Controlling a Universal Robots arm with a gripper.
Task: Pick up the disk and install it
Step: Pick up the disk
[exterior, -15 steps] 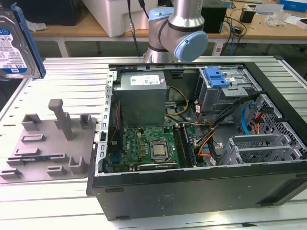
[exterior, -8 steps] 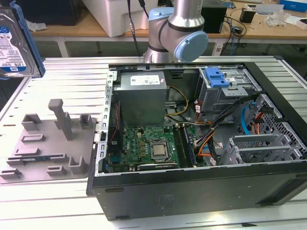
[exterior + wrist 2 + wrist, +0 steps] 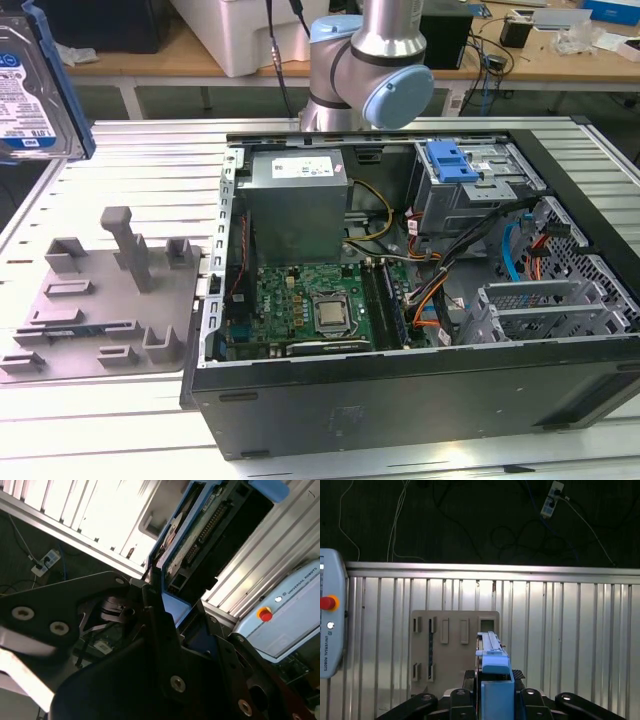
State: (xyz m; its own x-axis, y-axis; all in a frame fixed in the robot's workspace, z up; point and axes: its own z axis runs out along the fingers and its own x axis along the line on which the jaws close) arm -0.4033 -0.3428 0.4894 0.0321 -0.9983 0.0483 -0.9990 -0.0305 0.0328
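Slatted desk (image 3: 130, 160) under grey fixture plate (image 3: 100, 300) and open computer case (image 3: 400, 400). Upright arm (image 3: 370, 60) at top centre; disk (image 3: 35, 85) aloft at exterior view's upper left, clamped tight between fingers (image 3: 527, 700), well clear of both.

Robotics lab, slatted aluminium worktable (image 3: 150, 160), opened computer case (image 3: 400, 405), cable-strewn benches (image 3: 545, 62) behind

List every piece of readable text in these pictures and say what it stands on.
Blue-and-white label on the flat silver disk: too small to read.
White sticker on the grey metal power supply box: blurred.
Lettering on the pale grey control pendant: UNIVERSAL ROBOTS.
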